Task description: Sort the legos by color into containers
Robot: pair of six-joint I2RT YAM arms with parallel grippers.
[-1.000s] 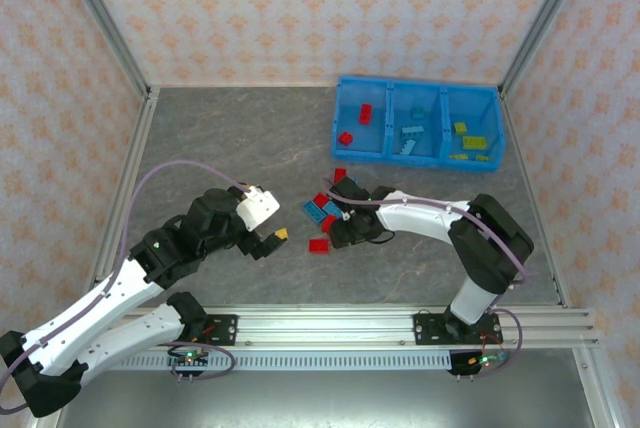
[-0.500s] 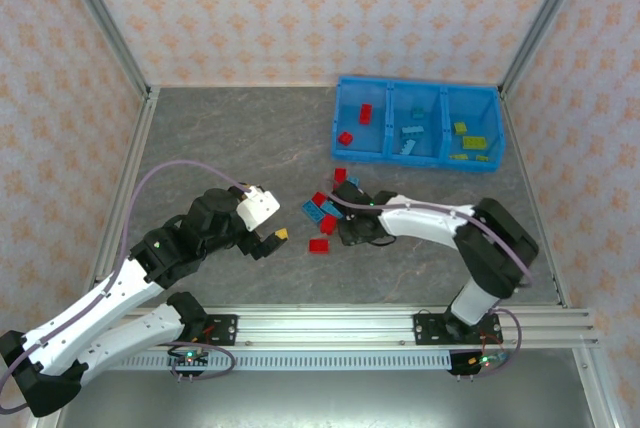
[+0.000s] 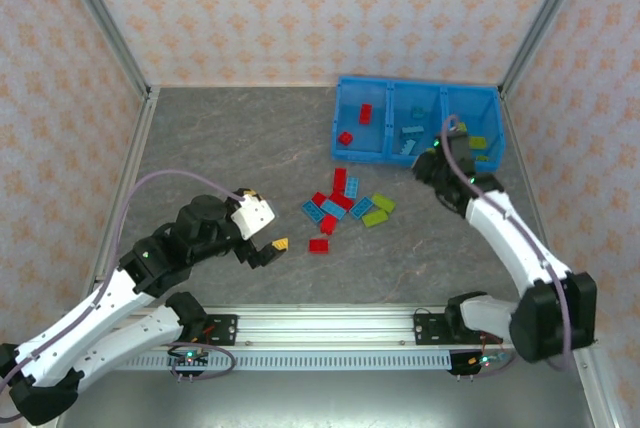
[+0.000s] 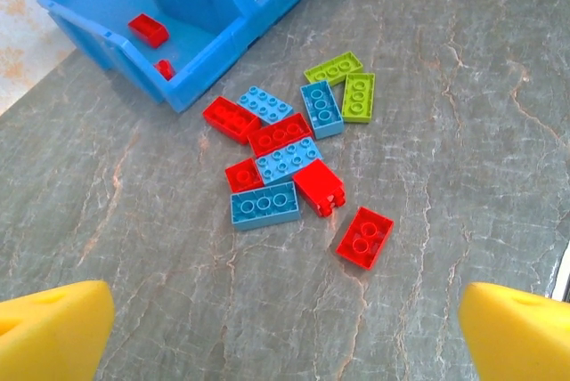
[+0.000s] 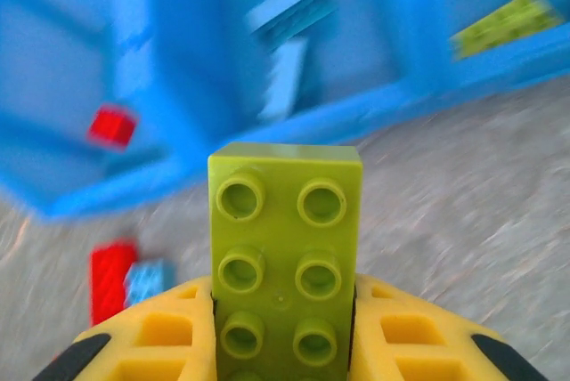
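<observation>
- Bin (image 3: pixel 390 81): a second ago it was well away from my right fingers. Now its near wall is just ahead of them. Past the fingertips I see green pieces up and to the right, a blue one straight ahead and a red one off to the left.
- Right gripper (image 3: pixel 438 148): it was down on the pile earlier and has since swung up and across to the bin front. The wrist view is smeared, so I judge it is mid-travel. My fingers are clamped on the green lego.
- Left gripper (image 4: pixel 285 354): fingers spread wide with nothing between them, hanging above the table (image 4: pixel 481 132). The pile sits ahead of the fingertips. It has barely shifted from the earlier frame and is spread as wide as it was then.
- Pile (image 3: pixel 340 203): my right arm lay over it before, and now it is uncovered. Reds, blues and two greens remain, ahead of my left fingers and to the left of my right.
- Green lego (image 5: pixel 285 247): off the table, gripped by its lower half, with the studded face showing and the top poking out beyond my fingertips. The pick looks done but the drop is not. I judge the fingers need to go on ahead and to the right, to the green compartment.
</observation>
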